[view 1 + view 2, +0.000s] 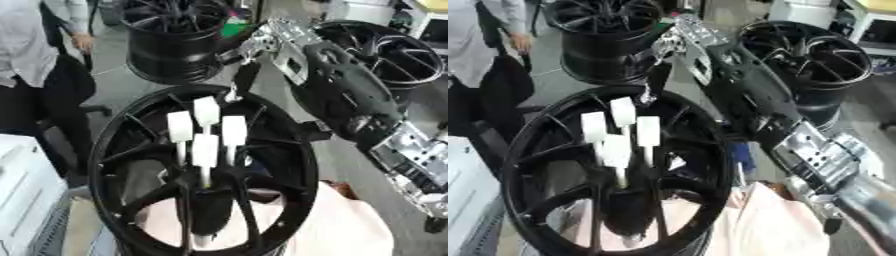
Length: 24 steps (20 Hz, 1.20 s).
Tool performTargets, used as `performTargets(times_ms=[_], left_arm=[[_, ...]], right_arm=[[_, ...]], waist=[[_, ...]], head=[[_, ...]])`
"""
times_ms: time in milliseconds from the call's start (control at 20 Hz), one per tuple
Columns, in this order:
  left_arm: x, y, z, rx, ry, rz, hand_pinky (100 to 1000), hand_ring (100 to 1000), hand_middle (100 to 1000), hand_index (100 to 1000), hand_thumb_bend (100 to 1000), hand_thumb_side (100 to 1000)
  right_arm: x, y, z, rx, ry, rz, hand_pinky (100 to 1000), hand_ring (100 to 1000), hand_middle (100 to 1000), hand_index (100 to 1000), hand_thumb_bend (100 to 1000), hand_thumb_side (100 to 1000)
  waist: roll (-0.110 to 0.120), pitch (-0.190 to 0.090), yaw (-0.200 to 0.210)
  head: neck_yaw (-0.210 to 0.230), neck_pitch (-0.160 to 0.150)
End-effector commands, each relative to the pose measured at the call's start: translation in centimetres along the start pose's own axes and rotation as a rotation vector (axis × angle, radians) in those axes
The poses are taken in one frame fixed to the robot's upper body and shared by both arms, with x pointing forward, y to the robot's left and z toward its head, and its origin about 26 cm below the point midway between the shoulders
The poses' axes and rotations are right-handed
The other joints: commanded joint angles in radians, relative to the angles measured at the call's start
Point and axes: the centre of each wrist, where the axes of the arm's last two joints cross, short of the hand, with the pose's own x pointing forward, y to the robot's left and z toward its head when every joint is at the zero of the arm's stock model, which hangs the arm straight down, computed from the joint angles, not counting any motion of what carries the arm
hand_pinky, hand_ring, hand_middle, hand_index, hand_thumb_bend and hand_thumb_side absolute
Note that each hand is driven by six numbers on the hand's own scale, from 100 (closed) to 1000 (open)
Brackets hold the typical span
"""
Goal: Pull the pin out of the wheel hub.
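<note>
A large black wheel hub (114, 150) fills the foreground. Several white pins stand upright in a cluster at its centre; the top one (206, 111) is farthest back, with others (179, 127) (234, 131) (205, 150) around and below it. My right arm comes in from the lower right and crosses over the hub's right side. Its hand (262, 42) hangs above the far rim. One dark finger (243, 77) slants down and to the left, its tip just up and to the right of the top pin, holding nothing. My left hand does not show.
Two more black wheels stand behind, one at the back centre (175, 45) and one at the back right (398, 55). A person (35, 65) stands at the far left. A white box (22, 192) sits at the lower left; pale cloth (350, 227) lies under the hub.
</note>
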Motion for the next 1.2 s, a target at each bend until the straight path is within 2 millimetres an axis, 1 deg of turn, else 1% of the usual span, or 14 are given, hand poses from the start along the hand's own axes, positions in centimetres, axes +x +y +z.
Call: performTargets(times_ms=[50, 100, 250, 450, 600, 750, 900, 1000, 1050, 1200], left_arm=[[0.7, 0.2, -1.0, 0.023, -0.041, -0.001, 794, 858, 660, 837, 304, 458], [0.7, 0.2, -1.0, 0.029, -0.042, -0.001, 794, 858, 657, 837, 308, 458], [0.8, 0.4, -1.4, 0.055, -0.052, 0.002, 794, 856, 655, 837, 318, 457], [1.0, 0.9, -1.9, 0.082, -0.060, -0.021, 794, 855, 654, 837, 321, 459], [0.9, 1.2, -2.0, 0.100, -0.054, -0.035, 794, 856, 653, 837, 317, 465], [0.8, 1.5, -1.8, 0.111, -0.044, -0.048, 794, 857, 652, 837, 313, 468], [0.8, 1.7, -1.7, 0.114, -0.035, -0.058, 793, 858, 651, 837, 308, 473], [0.7, 1.8, -1.6, 0.118, -0.027, -0.062, 793, 858, 650, 838, 307, 475], [0.7, 1.8, -1.5, 0.118, -0.025, -0.062, 793, 858, 650, 838, 306, 475], [0.7, 1.8, -1.5, 0.113, -0.022, -0.062, 793, 859, 649, 837, 305, 474]], right_arm=[[-0.7, -1.5, 1.5, 0.006, -0.009, 0.044, 897, 909, 877, 916, 266, 468], [-0.7, -1.4, 1.4, 0.007, -0.015, 0.040, 893, 907, 873, 911, 242, 491], [-0.4, -1.3, 0.9, 0.008, -0.043, 0.025, 890, 906, 872, 909, 212, 515], [0.2, -0.8, 0.2, 0.019, -0.099, 0.015, 883, 911, 870, 910, 197, 569], [0.3, -0.5, -0.1, 0.024, -0.132, 0.013, 873, 915, 870, 913, 172, 606], [0.3, 0.1, -0.5, 0.041, -0.163, 0.005, 869, 919, 869, 916, 165, 617], [0.5, 0.7, -0.9, 0.053, -0.204, -0.002, 865, 921, 870, 918, 136, 632], [0.7, 1.0, -1.1, 0.053, -0.242, -0.009, 862, 921, 870, 918, 108, 644], [0.9, 1.0, -1.2, 0.052, -0.258, -0.010, 863, 922, 871, 919, 115, 642], [1.5, 1.1, -1.4, 0.050, -0.296, -0.018, 859, 921, 871, 918, 100, 657]], waist=[[0.011, -0.012, 0.004], [0.011, -0.014, 0.006], [0.012, -0.017, 0.012], [0.010, -0.021, 0.016], [0.009, -0.024, 0.016], [0.009, -0.027, 0.012], [0.009, -0.029, 0.006], [0.009, -0.031, 0.004], [0.009, -0.031, 0.003], [0.008, -0.031, 0.001]], head=[[-0.006, -0.003], [-0.008, -0.003], [-0.008, 0.004], [-0.006, 0.006], [-0.005, 0.006], [-0.005, 0.006], [-0.004, 0.006], [-0.007, 0.006], [-0.007, 0.006], [-0.006, 0.006]])
